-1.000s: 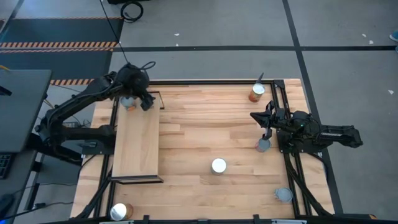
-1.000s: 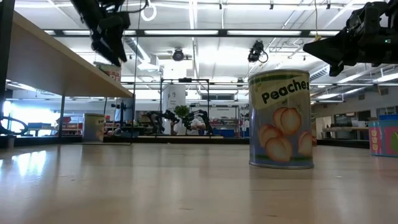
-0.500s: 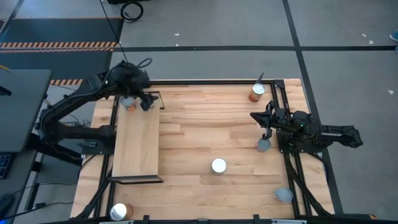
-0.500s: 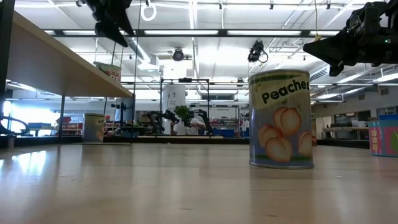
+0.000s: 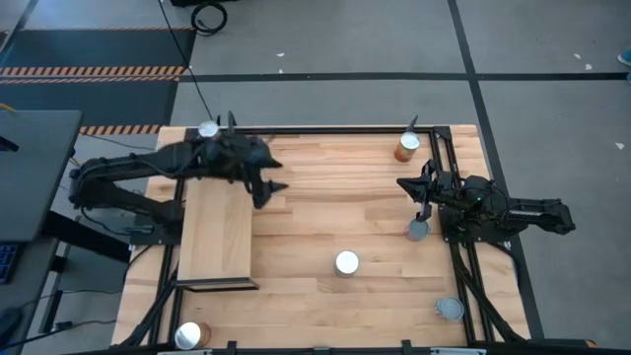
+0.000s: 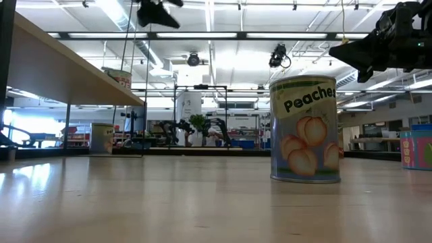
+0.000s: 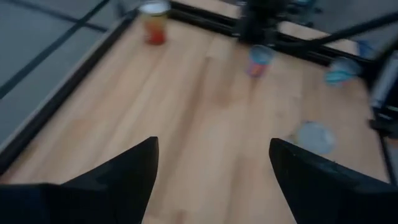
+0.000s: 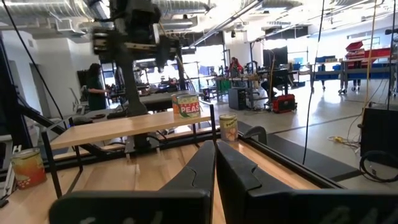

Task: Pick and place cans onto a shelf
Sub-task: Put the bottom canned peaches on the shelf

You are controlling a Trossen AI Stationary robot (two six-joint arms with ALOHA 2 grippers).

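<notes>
From where I stand, the left tool (image 5: 268,186) hangs empty with fingers spread off the shelf (image 5: 217,232), two cans (image 5: 208,129) parked at its far end, while the nearest loose can (image 5: 346,262) stands upright mid-surface toward the right tool (image 5: 422,194), pinched closed on nothing.

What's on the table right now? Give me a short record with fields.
shelf: pale board raised over the table's left side
cans on shelf: peas can and another, upright
loose cans: six; far left corner, far right, right side, middle, near edge
left gripper: open, empty, over the table beside the shelf
right gripper: shut, empty, at the right side
</notes>
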